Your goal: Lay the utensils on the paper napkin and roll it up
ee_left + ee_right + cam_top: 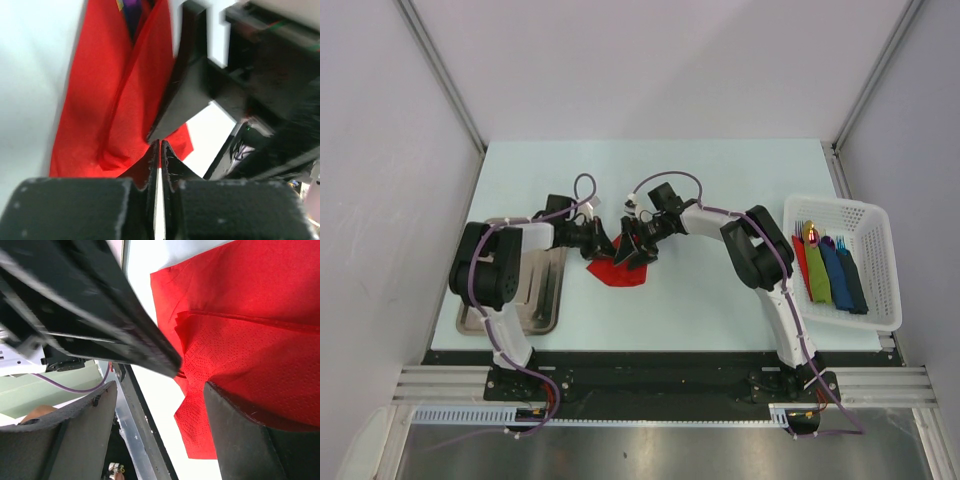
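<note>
We see the left fingers (175,167) closed to a thin slit at the edge of the paper napkin (617,272); whether they pinch it we cannot tell. The right fingers (250,440) stand wide apart, 1 of them over the red paper. The napkin lies partly folded mid-tabletop (720,180). The white basket (870,215) at the right holds coloured napkin rolls (835,272). The 2 arms reach inward and meet over the napkin.

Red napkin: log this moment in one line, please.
napkin partly folded on table | left claw shut at its edge | right claw open over it | roll not finished
</note>
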Robot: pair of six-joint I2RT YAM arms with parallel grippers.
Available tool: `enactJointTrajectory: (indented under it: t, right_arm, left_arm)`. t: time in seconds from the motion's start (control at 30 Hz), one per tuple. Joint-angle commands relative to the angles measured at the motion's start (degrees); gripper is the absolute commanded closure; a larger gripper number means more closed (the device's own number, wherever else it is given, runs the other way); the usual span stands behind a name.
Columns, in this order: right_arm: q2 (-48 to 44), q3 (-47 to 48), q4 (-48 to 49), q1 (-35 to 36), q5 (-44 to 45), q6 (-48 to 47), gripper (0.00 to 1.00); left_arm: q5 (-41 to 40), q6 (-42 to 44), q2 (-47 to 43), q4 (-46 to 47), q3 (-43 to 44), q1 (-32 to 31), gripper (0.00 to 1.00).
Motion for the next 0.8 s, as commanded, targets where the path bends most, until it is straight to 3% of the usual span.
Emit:
enactJointTrajectory:
  t: [0.0, 0.37, 0.47, 0.6, 0.7, 0.77]
  right_arm:
    - [1.7, -1.2, 0.8, -0.2, 6.8, -2.0, 0.25]
    - [-6.7, 1.1, 2.7, -4.1, 2.1, -0.6, 0.30]
    - [-8.6, 0.5, 2.8, -5.7, 2.6, 0.3, 0.42]
    - [-9.5, -0.4, 1.6, -6.9, 7.3, -1.8, 0.77]
    - [-9.1, 0.7, -0.4, -6.5, 11.7, -3.2, 0.91]
    - [-8.8, 1.8, -1.0, -5.9, 14.0, -3.6, 0.93]
  left_arm:
    - [-3.8, 4.5, 3.4, -5.0, 2.6, -0.5, 0.99]
    - [-10.7, 8.6, 6.4, -13.2, 4.9, 0.2, 1.00]
    - [-10.8, 9.2, 6.1, -13.6, 5.1, 0.2, 1.00]
    - [-10.7, 9.2, 6.3, -13.4, 5.1, 0.2, 1.00]
    - [-10.6, 8.9, 6.6, -13.2, 5.1, 0.2, 1.00]
    - [-10.6, 8.8, 6.5, -13.0, 5.0, 0.2, 1.00]
